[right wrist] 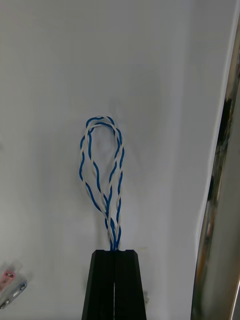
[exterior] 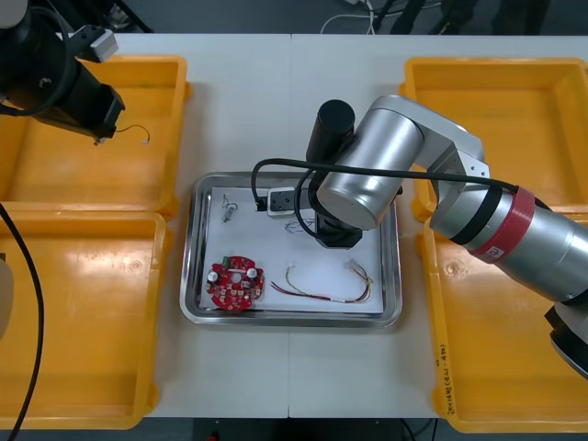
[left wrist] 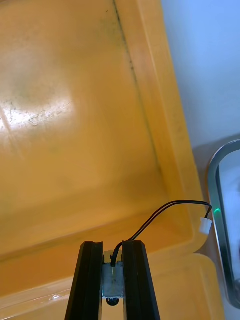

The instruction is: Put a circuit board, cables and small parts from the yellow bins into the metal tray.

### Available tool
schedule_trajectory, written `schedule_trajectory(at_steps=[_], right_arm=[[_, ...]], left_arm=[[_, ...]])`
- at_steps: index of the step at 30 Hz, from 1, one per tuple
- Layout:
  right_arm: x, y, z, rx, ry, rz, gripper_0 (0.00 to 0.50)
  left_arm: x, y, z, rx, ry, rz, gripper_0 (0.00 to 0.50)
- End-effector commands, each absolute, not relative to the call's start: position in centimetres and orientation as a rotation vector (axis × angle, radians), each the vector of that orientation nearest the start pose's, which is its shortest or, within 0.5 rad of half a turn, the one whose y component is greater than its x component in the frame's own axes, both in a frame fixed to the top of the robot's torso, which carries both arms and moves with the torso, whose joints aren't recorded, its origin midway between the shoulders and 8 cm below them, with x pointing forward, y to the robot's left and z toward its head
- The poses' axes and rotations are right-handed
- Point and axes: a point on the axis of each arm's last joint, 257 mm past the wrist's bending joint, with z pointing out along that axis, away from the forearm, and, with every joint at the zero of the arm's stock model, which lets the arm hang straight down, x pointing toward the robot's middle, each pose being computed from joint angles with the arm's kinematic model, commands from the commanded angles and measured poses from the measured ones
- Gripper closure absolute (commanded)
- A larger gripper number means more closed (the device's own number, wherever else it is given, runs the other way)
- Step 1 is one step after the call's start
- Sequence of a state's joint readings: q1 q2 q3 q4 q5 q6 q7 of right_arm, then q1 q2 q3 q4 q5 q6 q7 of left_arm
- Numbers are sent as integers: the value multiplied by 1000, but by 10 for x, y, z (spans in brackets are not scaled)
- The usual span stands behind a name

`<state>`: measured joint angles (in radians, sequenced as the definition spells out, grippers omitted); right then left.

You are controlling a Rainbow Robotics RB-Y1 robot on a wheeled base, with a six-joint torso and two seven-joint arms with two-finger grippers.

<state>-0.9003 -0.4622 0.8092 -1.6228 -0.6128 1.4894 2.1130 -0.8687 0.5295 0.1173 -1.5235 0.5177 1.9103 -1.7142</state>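
- On desk (exterior: 290,83): placing step under way, both arms loaded.
- Over far-left yellow bin (exterior: 55,184): left pincer (left wrist: 113,245) clamped on small metal part (left wrist: 112,282) trailing black cable (left wrist: 160,212); next, carry across to tray.
- Over metal tray (exterior: 188,276): right pincer (right wrist: 115,251) nearly closed, pinching twisted blue-white cable (right wrist: 102,165), loop on white liner; next, open and lift clear.
- Already in tray: circuit board (exterior: 235,284), red-yellow cable (exterior: 326,289).
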Motion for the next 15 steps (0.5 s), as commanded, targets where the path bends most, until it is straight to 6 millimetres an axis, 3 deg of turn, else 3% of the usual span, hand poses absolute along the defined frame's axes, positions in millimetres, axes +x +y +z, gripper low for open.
schedule_trajectory(at_steps=[1,3,4,7,8,9,15], right_arm=[[495,-26,-230,-1954,1807,-420,500],[495,-27,-232,-1956,1805,-431,500],[494,-28,-234,-1958,1807,-436,321],[494,-28,-234,-1952,1810,-439,65],[494,-28,-234,-1953,1810,-437,23],[494,-27,-234,-1950,1812,-434,0],[494,-28,-234,-1943,1820,-432,0]], left_arm=[[539,266,-89,256,2588,-23,500],[538,257,-87,247,2579,-15,500],[538,251,-87,242,2577,-17,499],[537,241,-90,225,2580,-26,500],[537,239,-90,217,2579,-30,500],[536,235,-90,209,2579,-36,499],[533,221,-98,171,2579,-14,500]])
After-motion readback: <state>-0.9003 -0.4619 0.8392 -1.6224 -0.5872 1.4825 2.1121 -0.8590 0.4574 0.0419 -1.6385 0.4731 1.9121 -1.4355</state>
